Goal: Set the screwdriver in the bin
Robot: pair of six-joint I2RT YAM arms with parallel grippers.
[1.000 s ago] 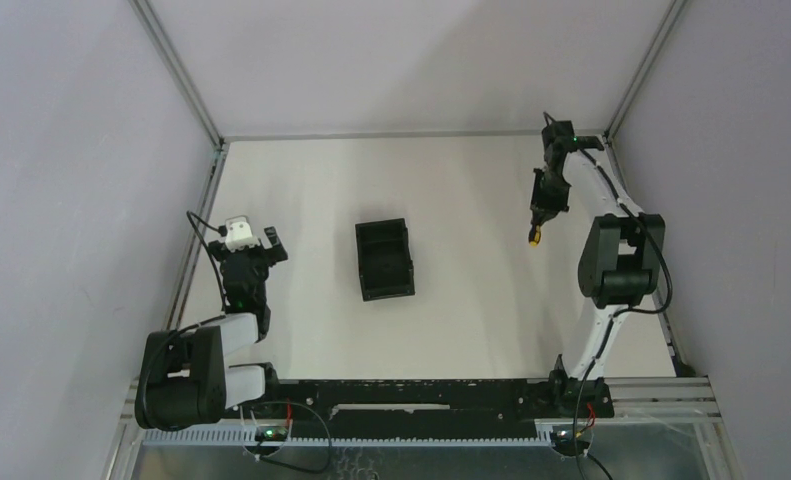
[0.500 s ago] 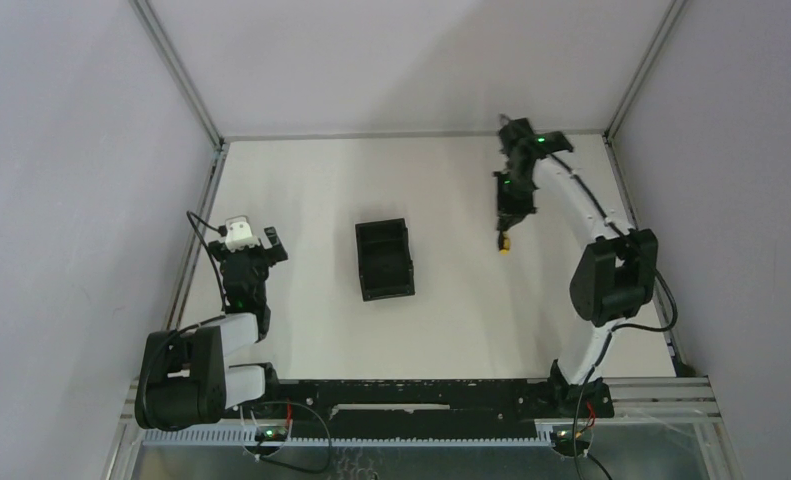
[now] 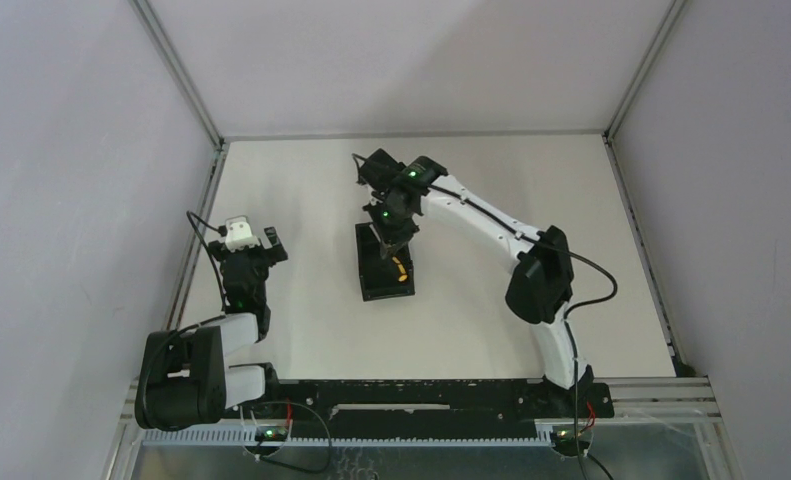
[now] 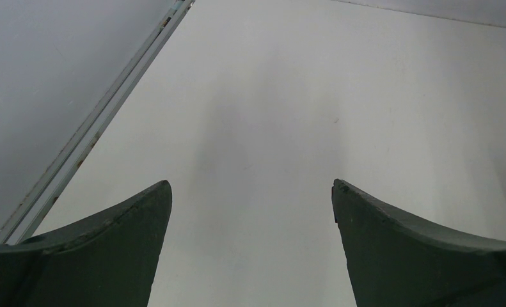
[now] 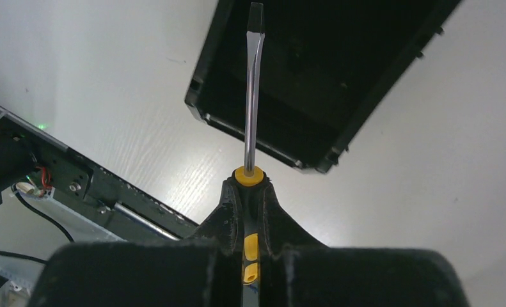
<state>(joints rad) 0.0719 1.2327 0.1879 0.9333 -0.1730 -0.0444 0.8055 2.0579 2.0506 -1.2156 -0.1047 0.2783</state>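
White tabletop (image 3: 301, 180): right gripper (image 5: 247, 208), clamped on a slim yellow-handled metal screwdriver (image 5: 252, 96), over the low black plastic bin (image 3: 363, 272). Left gripper (image 4: 251, 198), at the bin's 9 o'clock, gapes wide.

White table (image 3: 451, 320), pale grey walls (image 3: 61, 150)

Both arms have white links and bulky black joints. The right arm (image 3: 481, 214) shows green lights (image 3: 408, 175) and a black cable (image 3: 607, 280) looping off its elbow. The left arm (image 3: 235, 325) carries a white block (image 3: 237, 233) at the wrist. The left pincer (image 4: 250, 192) has dark green, curved fingers (image 4: 109, 249) with scuffed edges.
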